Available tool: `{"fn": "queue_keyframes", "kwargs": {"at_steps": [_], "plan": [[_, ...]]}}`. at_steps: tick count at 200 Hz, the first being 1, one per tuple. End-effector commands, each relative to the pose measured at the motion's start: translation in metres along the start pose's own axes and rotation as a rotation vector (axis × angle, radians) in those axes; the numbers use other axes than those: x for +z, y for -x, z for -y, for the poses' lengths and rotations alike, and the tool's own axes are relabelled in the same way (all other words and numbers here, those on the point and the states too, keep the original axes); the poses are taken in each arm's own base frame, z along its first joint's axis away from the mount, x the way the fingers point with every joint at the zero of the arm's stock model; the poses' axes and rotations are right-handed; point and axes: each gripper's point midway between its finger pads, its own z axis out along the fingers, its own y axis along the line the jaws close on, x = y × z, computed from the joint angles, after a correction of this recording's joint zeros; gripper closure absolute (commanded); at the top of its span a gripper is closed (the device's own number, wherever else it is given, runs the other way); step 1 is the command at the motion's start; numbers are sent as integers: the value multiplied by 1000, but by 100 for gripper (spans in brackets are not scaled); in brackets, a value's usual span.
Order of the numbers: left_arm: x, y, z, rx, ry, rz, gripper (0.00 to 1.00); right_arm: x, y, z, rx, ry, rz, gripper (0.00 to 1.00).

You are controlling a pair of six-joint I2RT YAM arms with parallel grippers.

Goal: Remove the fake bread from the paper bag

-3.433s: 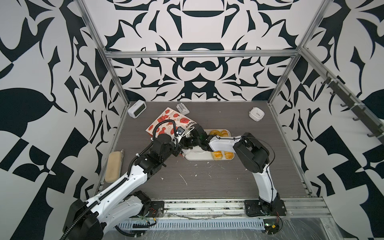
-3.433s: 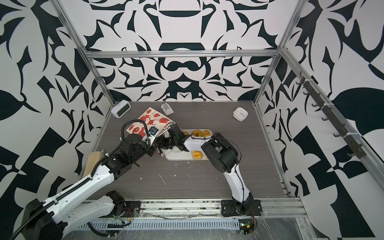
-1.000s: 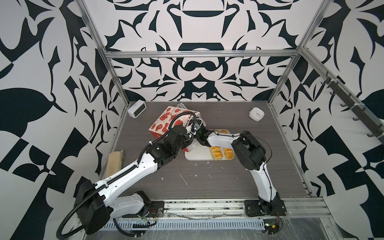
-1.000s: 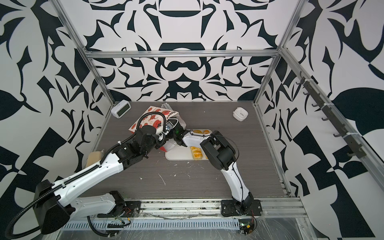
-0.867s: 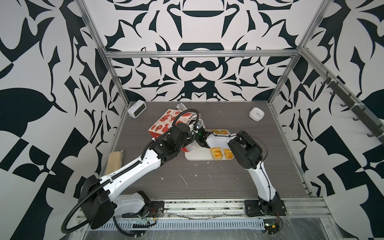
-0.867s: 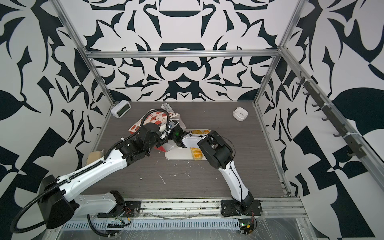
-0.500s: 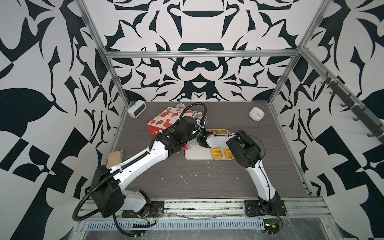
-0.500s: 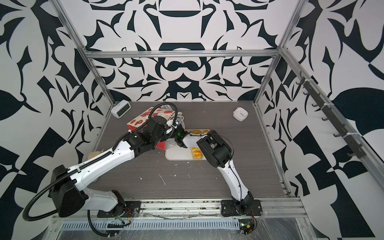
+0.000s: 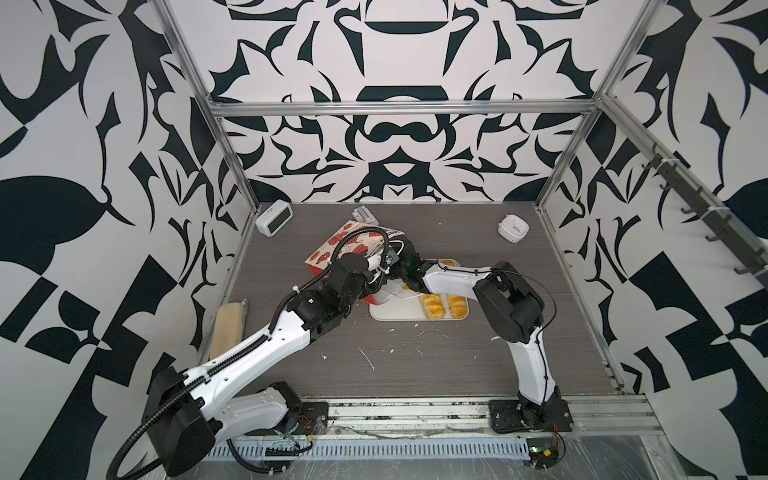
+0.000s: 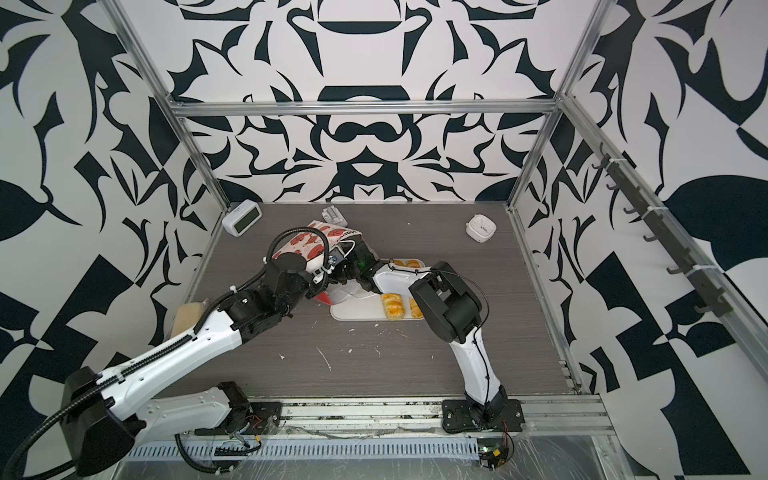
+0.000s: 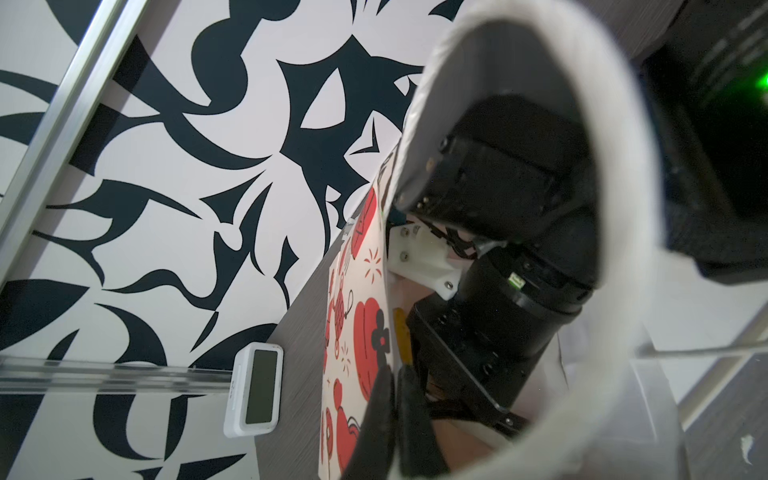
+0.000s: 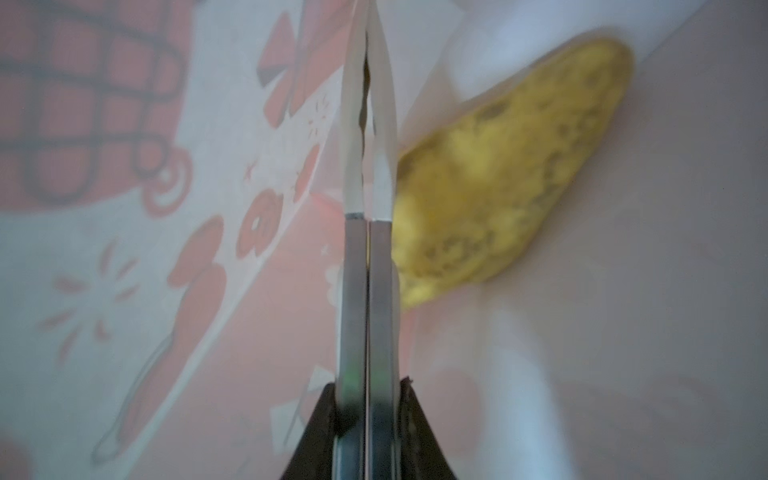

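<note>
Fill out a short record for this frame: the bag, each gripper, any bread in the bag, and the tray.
paper bag: tilted, mouth toward the tray
left gripper: shut on the bag's mouth edge
right gripper: shut, reaching inside the bag, nothing visibly held
bread in bag: one yellow piece, beside the right gripper
tray: white, holds several pastries

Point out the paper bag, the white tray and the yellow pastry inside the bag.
paper bag (image 9: 323, 257), in a top view, printed broad face.
white tray (image 9: 395, 311), in a top view, bare near corner.
yellow pastry (image 12: 498, 174), right wrist view, middle of its body.
</note>
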Motion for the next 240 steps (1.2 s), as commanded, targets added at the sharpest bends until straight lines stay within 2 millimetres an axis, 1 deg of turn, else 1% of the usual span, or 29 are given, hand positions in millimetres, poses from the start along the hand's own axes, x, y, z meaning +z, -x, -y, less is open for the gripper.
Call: {"fn": "queue_keyframes", "kwargs": {"at_steps": [1, 24, 55, 80, 98, 123, 139, 155, 171, 184, 226, 240], "plan": [[-7, 1, 0, -84, 0, 53, 100, -15, 0, -15, -99, -16, 16, 100], [-11, -10, 9, -129, -21, 59, 100, -22, -7, -13, -91, -25, 13, 100], [-8, -32, 26, -160, -61, 5, 100, -25, -16, -16, -63, -1, -19, 100], [-8, -41, 33, -174, -76, -8, 100, -26, -23, -14, -35, 9, -40, 100], [-9, -46, 36, -172, -81, -17, 100, -33, -27, -17, -27, 14, -34, 100], [-13, -50, 36, -175, -80, -21, 100, -44, -29, -24, -31, 18, -24, 100], [-17, -49, 35, -182, -81, -11, 100, -49, -31, -21, -37, 1, -18, 100], [-20, -47, 34, -193, -84, 3, 100, -48, -32, -19, -33, -7, -17, 100], [-22, -49, 34, -193, -85, 0, 100, -47, -30, -20, -18, 10, -9, 100], [-21, -52, 36, -188, -86, -12, 100, -47, -28, -22, -6, 21, 5, 100], [-19, -51, 39, -182, -100, -9, 100, -41, -23, -20, 29, 35, 22, 100], [-17, -52, 41, -174, -105, -22, 100, -39, -24, -21, 39, 48, 16, 89]]}}
